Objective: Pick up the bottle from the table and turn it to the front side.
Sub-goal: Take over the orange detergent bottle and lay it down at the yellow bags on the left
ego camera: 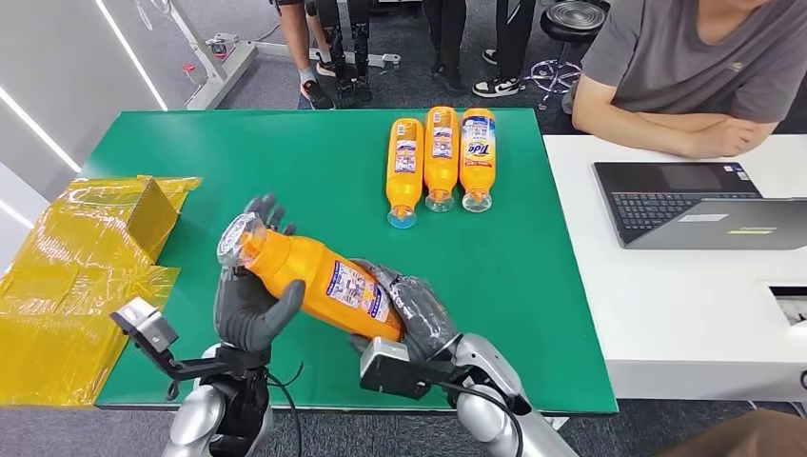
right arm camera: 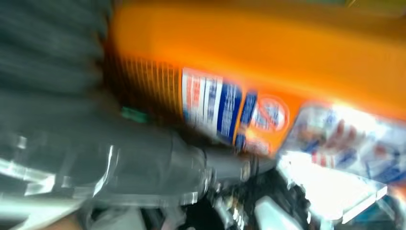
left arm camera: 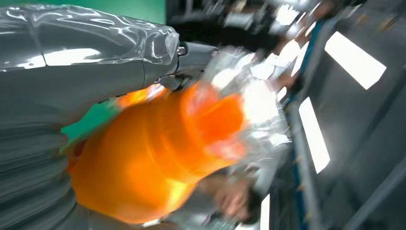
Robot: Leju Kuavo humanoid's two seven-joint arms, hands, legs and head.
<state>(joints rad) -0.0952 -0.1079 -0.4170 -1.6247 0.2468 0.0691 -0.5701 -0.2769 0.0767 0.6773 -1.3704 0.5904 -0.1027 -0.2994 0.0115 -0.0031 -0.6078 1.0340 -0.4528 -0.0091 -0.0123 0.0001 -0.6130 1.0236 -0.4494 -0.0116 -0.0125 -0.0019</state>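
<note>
An orange detergent bottle with a clear cap is held above the green table, lying slanted with its cap toward the left and its back label facing up. My left hand cups it from below near the neck. My right hand grips its base end. In the left wrist view the orange bottle and its clear cap fill the middle beside my left hand. The right wrist view, blurred, has the bottle's label close above my right hand.
Three more orange bottles lie side by side at the table's far side, caps toward me. Yellow wrapped boxes sit at the left edge. A person leans on the white desk with a laptop at right.
</note>
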